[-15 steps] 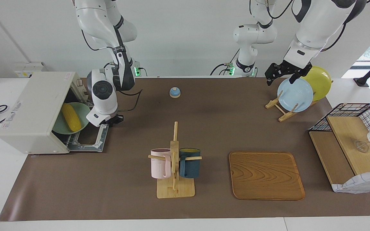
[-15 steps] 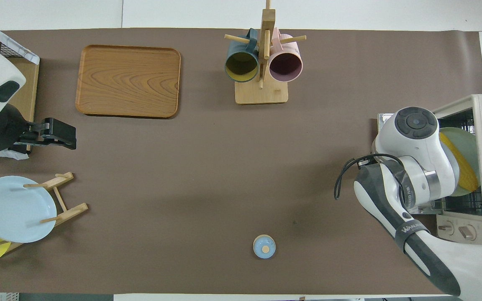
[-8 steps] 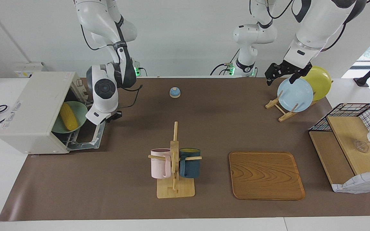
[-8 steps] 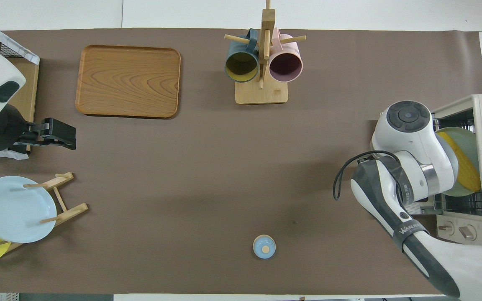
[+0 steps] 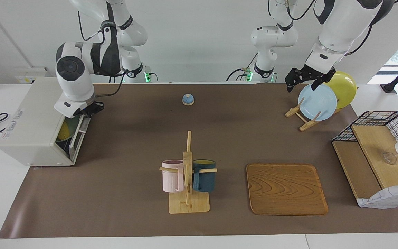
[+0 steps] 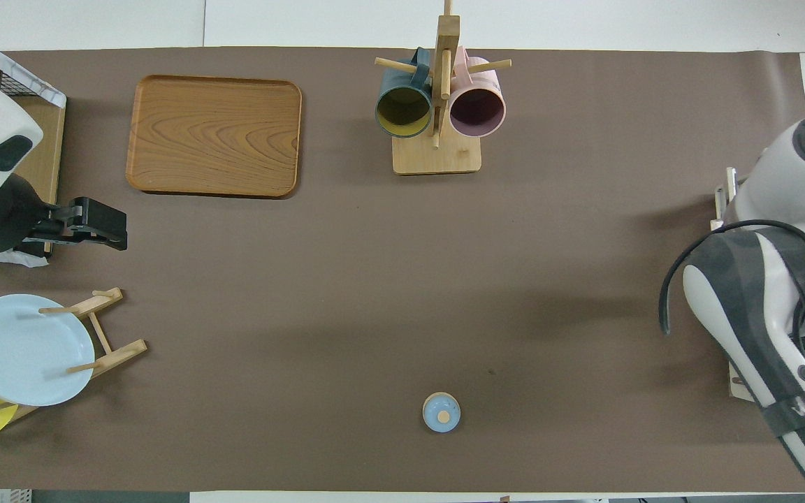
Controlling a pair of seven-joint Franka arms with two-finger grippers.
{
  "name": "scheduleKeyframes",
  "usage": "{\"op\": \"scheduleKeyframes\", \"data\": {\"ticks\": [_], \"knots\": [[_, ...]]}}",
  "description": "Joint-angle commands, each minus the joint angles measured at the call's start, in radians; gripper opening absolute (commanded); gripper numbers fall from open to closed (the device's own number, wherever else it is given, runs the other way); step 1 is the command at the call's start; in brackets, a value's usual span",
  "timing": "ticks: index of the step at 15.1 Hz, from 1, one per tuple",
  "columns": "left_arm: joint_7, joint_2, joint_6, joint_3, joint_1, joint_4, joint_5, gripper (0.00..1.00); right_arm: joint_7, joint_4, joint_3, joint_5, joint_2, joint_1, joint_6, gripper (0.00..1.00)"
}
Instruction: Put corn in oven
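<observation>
Facing view: the tabletop (image 5: 133, 138) carries the oven (image 5: 35, 122) at my right arm's end, and its door (image 5: 76, 138) now stands nearly shut, tilted with only a narrow gap left, where a second ago it lay flat open. My right tool (image 5: 87, 110), fingers pressed together and holding nothing, has risen with the door and now sits at its top edge by the handle, so I judge I am swinging it closed. My left tool (image 5: 304, 80), fingers spread, waits over the plate rack (image 5: 301, 116), unmoved. Through the gap I see the green plate (image 5: 68, 128) inside and a sliver of yellow that I take for the corn (image 5: 62, 133), mostly hidden now. With the corn already in the oven, I judge the task nearly done; only the last push of the door remains.
</observation>
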State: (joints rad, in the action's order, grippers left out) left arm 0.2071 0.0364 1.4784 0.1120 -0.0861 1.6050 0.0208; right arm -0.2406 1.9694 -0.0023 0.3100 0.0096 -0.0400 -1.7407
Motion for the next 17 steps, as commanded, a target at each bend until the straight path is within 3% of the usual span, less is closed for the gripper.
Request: {"op": "scheduleKeyframes", "data": {"ticks": [1,5,8,11,13,17], "knots": [[-0.003,-0.001,-0.018,0.008,0.011,-0.008,-0.007,1.00,-0.061,-0.003,-0.013,0.041,0.041,-0.041,-0.056,0.01],[-0.003,-0.001,-0.018,0.008,0.011,-0.008,-0.007,1.00,-0.080,-0.046,-0.010,0.034,0.041,-0.058,-0.008,0.01],[-0.003,-0.001,-0.018,0.008,0.011,-0.008,-0.007,1.00,-0.080,-0.173,-0.004,0.002,0.044,-0.049,0.090,0.02],[-0.003,-0.001,-0.018,0.008,0.011,-0.008,-0.005,1.00,-0.082,-0.291,-0.002,-0.103,0.032,-0.051,0.203,0.13],[-0.003,-0.001,-0.018,0.008,0.011,-0.008,-0.007,1.00,-0.080,-0.380,0.008,-0.106,0.030,-0.038,0.277,0.15],[-0.003,0.000,-0.018,0.008,0.011,-0.008,-0.007,1.00,-0.082,-0.506,0.010,-0.111,0.044,-0.040,0.403,0.30]]}}
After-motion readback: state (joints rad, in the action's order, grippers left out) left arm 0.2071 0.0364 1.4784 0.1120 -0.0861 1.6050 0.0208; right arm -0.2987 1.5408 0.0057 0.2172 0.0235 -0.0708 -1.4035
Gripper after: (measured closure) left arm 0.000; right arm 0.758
